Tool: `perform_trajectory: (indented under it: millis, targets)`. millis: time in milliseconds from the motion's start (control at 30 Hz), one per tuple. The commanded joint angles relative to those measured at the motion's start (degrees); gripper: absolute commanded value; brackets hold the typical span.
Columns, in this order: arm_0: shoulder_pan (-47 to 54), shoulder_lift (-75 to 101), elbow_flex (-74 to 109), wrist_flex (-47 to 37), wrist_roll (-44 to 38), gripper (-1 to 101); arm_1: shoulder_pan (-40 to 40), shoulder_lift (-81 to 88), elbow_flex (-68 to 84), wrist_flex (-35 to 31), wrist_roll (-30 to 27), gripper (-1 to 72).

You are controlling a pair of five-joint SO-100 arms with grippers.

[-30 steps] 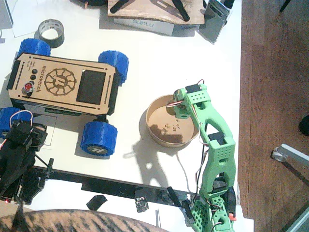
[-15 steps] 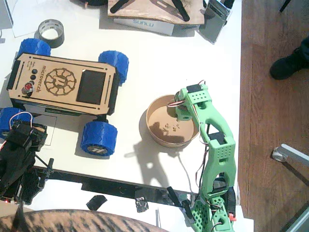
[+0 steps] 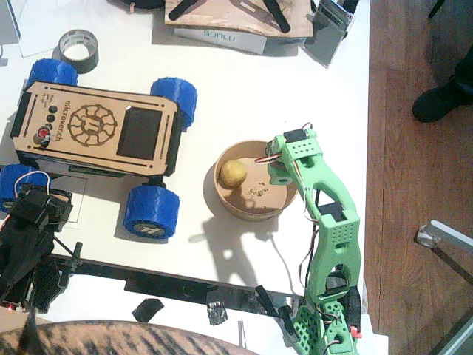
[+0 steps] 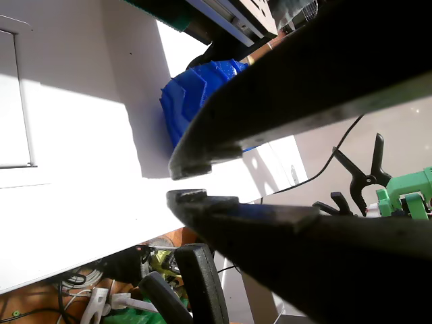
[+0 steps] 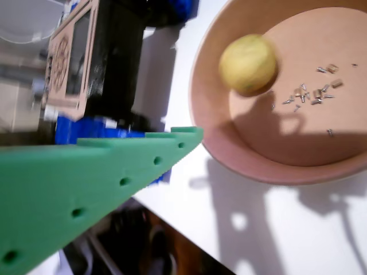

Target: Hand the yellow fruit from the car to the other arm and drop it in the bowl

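A grey tape roll (image 3: pixel 78 49) lies at the white table's (image 3: pixel 244 89) far left corner. A wooden board (image 3: pixel 236 16) rests on a white box (image 3: pixel 222 37) along the far edge. A dark shoe (image 3: pixel 442 100) stands on the floorboards.

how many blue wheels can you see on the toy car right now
4. Fixed view: back-left wheel, back-right wheel, front-right wheel, and front-left wheel partly hidden by the black left arm. None seem fully hidden.
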Motion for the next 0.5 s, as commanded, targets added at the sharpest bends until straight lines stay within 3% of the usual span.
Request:
perform_trajectory:
  millis: [0, 200, 467]
  targets:
    - [-0.1, -0.3, -0.1, -0.9, 0.3, 0, -2.0, 5.2, 0.9, -0.8, -4.2, 1.1]
    - [-0.1, -0.3, -0.1, -0.9, 0.3, 0, -8.3, 19.9, 11.3, -1.6, -5.7, 0.1]
    - [-0.1, -0.3, -0.1, -0.9, 0.3, 0, -14.6, 53.6, 40.5, -12.7, -8.2, 0.0]
